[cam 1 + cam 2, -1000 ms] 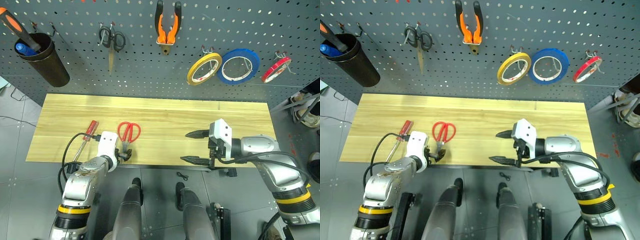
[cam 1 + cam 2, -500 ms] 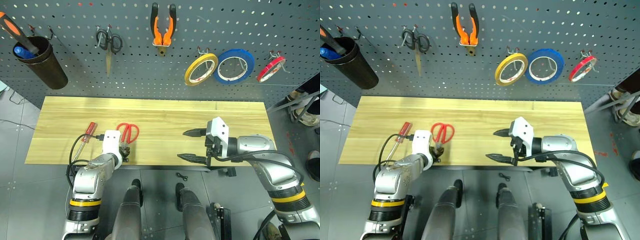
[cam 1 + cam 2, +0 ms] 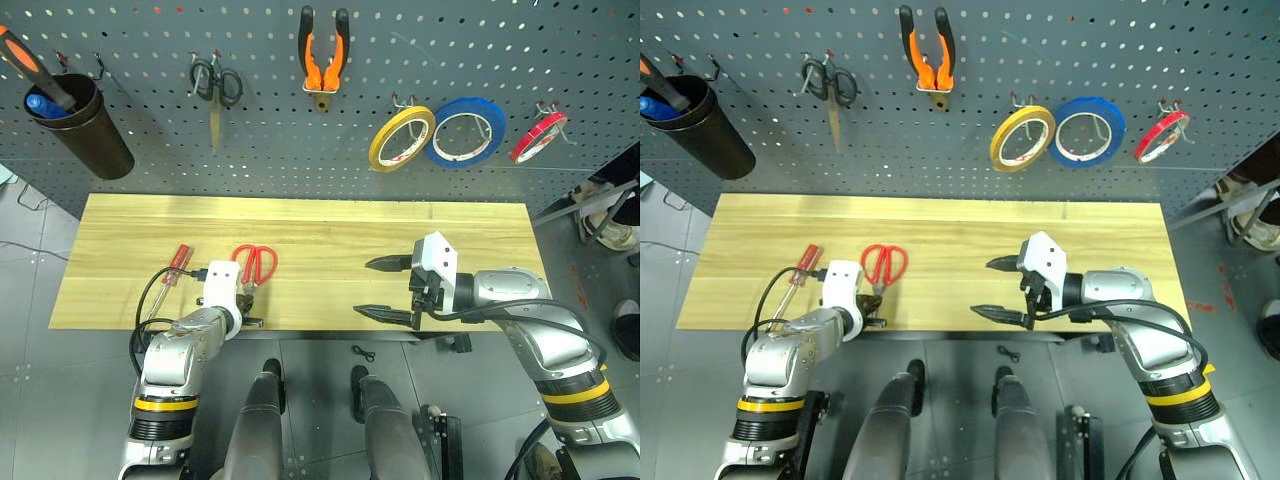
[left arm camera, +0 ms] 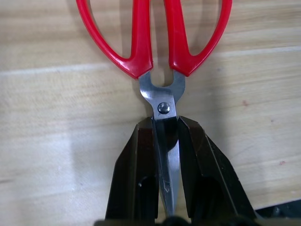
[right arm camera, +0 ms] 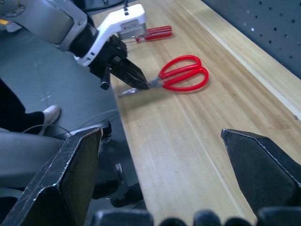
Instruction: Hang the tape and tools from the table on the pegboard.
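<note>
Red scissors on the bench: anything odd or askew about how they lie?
Slightly. The red scissors lie flat on the table, blade tips jutting past its front edge. The left gripper is closed on the blades just behind the pivot. Nothing looks damaged.

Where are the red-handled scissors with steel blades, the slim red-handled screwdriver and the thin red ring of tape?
Red-handled scissors with steel blades [image 4: 162, 107], left wrist view, pivot screw.
Slim red-handled screwdriver [image 3: 180, 258], left eye view, handle.
Thin red ring of tape [image 3: 530, 137], left eye view, band.

Grey tiled floor [image 3: 40, 390] lies under even, bright light.
</note>
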